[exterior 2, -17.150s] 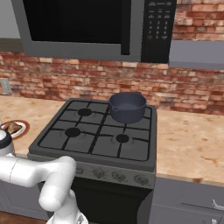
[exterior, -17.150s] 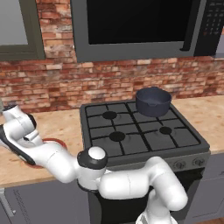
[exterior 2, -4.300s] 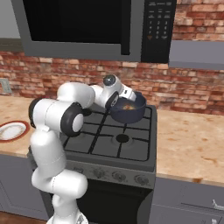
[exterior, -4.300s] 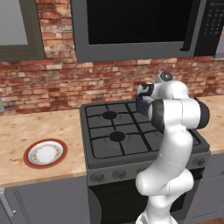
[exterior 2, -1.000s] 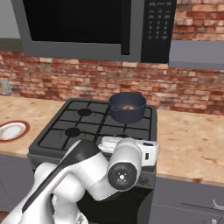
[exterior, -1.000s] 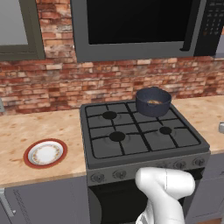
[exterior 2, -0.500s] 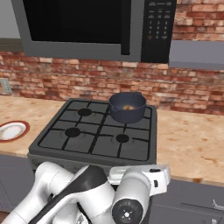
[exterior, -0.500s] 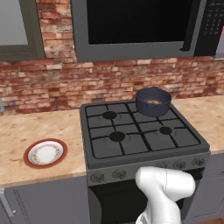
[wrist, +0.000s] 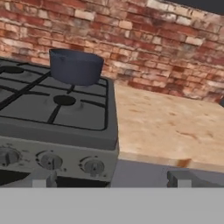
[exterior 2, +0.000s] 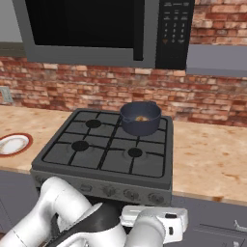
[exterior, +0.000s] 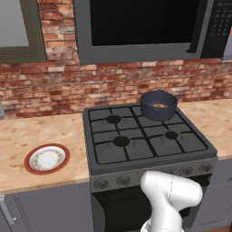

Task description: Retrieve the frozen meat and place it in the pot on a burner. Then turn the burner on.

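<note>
where the stove's (exterior: 149, 149) back right grate sits, the pot (exterior: 158, 105) stands upright, round, deep, dark blue-grey. inside it lies the frozen meat (exterior: 159, 106), a small golden-brown lump; its long axis cannot be told. the gripper (wrist: 109, 181) faces the stove's front knobs (wrist: 94, 166), fingertips (wrist: 51, 179) apart, holding nothing.

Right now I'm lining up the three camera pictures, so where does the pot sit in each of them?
Left base view: pot on the stove's back right burner, right of centre.
Right base view: pot on the same back right burner, near the picture's centre.
Hand view: pot at upper left, at the stove's far corner.
Shared landmark: the brick wall just behind it.
</note>
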Available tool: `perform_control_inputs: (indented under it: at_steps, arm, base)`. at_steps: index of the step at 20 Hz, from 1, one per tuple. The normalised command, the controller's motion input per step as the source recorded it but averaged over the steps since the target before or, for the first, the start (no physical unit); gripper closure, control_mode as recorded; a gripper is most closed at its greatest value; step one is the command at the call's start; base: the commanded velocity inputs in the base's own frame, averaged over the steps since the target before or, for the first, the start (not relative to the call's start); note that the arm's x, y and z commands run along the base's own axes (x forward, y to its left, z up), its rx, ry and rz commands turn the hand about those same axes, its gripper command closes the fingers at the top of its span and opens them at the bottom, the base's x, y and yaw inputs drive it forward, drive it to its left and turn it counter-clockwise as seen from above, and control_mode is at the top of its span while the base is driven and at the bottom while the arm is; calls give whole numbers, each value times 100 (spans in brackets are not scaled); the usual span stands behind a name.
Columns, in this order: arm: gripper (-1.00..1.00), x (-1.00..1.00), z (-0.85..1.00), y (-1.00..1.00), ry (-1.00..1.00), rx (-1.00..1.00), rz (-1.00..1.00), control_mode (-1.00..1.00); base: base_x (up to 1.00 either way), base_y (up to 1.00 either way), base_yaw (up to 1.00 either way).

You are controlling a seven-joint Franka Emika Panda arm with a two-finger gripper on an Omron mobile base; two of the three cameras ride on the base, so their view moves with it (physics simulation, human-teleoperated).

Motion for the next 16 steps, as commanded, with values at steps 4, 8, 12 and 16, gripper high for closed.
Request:
perform_control_inputs:
  at_steps: [4,8,12,16]
  arm:
    - [-100,-11,-60,10,0,13,0,-100]
    - [-100,-2,-64,9,3,14,10,-100]
    - [-100,8,-42,0,-2,12,17,-100]
    - [-100,20,-16,4,-5,8,3,-100]
  base:
    - [0,0,0]
    - [0,0,0]
    - [0,0,0]
    - [0,0,0]
